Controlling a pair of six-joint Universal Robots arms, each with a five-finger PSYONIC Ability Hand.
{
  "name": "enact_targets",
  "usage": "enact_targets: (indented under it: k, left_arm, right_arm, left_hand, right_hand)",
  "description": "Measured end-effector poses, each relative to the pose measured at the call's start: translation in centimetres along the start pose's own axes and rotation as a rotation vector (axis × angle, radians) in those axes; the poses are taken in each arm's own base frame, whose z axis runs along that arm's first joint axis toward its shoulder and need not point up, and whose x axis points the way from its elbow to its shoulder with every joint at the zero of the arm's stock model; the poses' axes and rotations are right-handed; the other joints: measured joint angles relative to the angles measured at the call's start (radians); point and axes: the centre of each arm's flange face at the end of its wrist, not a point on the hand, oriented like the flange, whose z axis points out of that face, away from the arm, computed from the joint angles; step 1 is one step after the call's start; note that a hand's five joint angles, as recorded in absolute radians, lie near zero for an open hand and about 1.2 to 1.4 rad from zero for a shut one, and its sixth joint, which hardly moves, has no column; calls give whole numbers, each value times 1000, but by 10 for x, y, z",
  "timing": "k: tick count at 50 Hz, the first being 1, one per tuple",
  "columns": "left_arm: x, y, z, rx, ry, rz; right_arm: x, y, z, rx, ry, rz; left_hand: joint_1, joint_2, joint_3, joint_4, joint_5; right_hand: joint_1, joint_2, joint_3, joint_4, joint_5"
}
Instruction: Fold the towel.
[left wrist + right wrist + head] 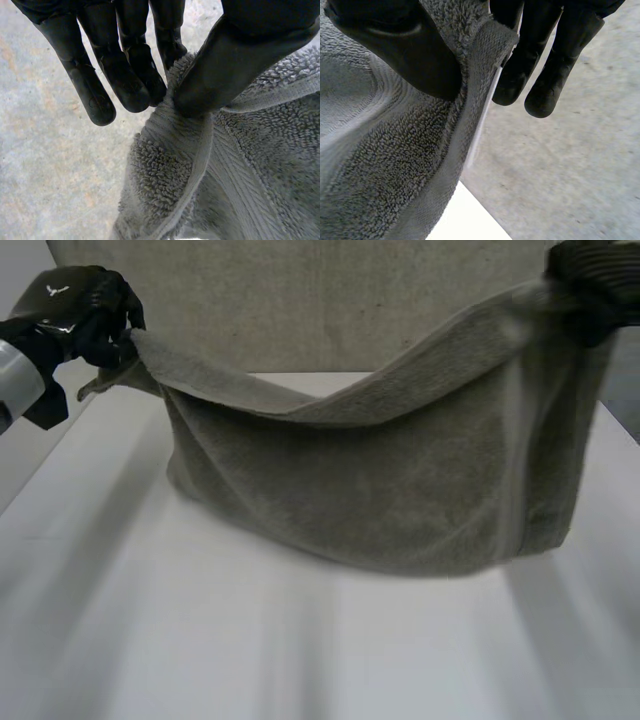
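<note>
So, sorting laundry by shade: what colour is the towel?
Plain grey towel, faintly olive, no pattern; best in the head view.

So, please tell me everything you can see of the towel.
The towel is grey terry cloth with a flat woven border. It hangs over the white table, sagging in the middle. The left robot hand pinches one upper corner, the right robot hand the other. Whether its lower edge touches the table is unclear.
</note>
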Motion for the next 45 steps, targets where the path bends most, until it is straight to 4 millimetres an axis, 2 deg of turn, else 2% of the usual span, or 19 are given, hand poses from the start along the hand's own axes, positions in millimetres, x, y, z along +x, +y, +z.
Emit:
enact_targets:
  k: [3, 5, 6, 9, 11, 12, 14, 18, 21, 23, 25, 28, 30, 31, 34, 35, 37, 40, 45]
  left_arm:
    - [-10, 8, 19, 7, -8, 3]
    - [-18, 11, 38, 29, -19, 11]
    - [-20, 10, 42, 36, -22, 14]
    - [-32, -3, 65, 121, -57, 39]
    - [-37, -18, 73, 180, -79, 48]
    - [-38, -24, 76, 205, -87, 48]
    - [-42, -49, 81, 298, -113, 40]
    - [-42, -82, 81, 419, -124, -7]
    - [-40, -93, 77, 457, -115, -49]
    - [-39, -91, 75, 447, -107, -73]
    - [-37, -81, 73, 410, -94, -98]
    - [-32, -50, 66, 298, -59, -135]
    - [-28, -17, 56, 186, -27, -159]
    - [-27, -8, 53, 157, -20, -165]
    - [-25, 44, 31, -12, 7, -178]
    - [-24, 53, 27, -39, 10, -178]
    - [-22, 85, 8, -143, 18, -168]
    - [-17, 120, -16, -264, 25, -131]
    - [-6, 159, -51, -414, 46, -39]
  right_arm:
    - [-12, 9, 24, 4, -13, -23]
    - [-21, 12, 47, 39, -1, -49]
    - [-22, 12, 51, 50, 3, -54]
    - [-26, 2, 81, 185, 62, -74]
    - [-22, -9, 91, 275, 105, -71]
    - [-21, -14, 94, 315, 123, -67]
    - [-13, -32, 100, 437, 172, -38]
    - [-2, -57, 98, 589, 209, 30]
    - [0, -63, 94, 619, 193, 70]
    - [-3, -59, 93, 596, 164, 85]
    - [-10, -50, 91, 542, 122, 89]
    - [-25, -25, 89, 400, 37, 70]
    - [-40, 4, 85, 254, -39, 28]
    - [-43, 10, 84, 226, -54, 18]
    - [-65, 54, 72, 33, -160, -68]
    - [-68, 62, 69, 3, -178, -85]
    - [-81, 94, 57, -112, -245, -144]
    - [-93, 132, 40, -227, -308, -192]
    - [-102, 168, 14, -316, -339, -208]
  left_hand:
    - [2, 0, 0, 0, 0]
    - [3, 0, 0, 0, 0]
    - [3, 0, 0, 0, 0]
    - [3, 0, 0, 0, 0]
    - [4, 0, 0, 0, 0]
    - [4, 0, 0, 0, 0]
    - [4, 0, 0, 0, 0]
    - [4, 0, 0, 0, 0]
    - [4, 0, 0, 0, 0]
    - [4, 0, 0, 0, 0]
    - [4, 0, 0, 0, 0]
    - [4, 1, 0, 0, 0]
    - [4, 1, 0, 0, 1]
    - [4, 2, 0, 0, 1]
    - [4, 2, 0, 0, 1]
    - [4, 2, 1, 0, 1]
    - [4, 2, 1, 0, 1]
    - [4, 2, 1, 0, 2]
    - [4, 2, 1, 0, 2]
  right_hand:
    - [2, 0, 0, 0, 0]
    - [2, 0, 0, 0, 0]
    - [2, 0, 0, 0, 0]
    - [2, 0, 0, 0, 0]
    - [2, 0, 0, 0, 0]
    - [2, 0, 0, 0, 0]
    - [2, 3, 0, 0, 0]
    - [2, 3, 0, 0, 0]
    - [2, 3, 0, 0, 0]
    - [2, 3, 0, 0, 0]
    - [2, 3, 0, 0, 3]
    - [2, 3, 0, 0, 3]
    - [2, 3, 0, 0, 3]
    - [2, 3, 0, 0, 3]
    - [2, 3, 0, 0, 3]
    - [2, 3, 0, 0, 3]
    - [2, 3, 0, 0, 3]
    - [2, 3, 0, 0, 3]
    - [2, 3, 0, 0, 3]
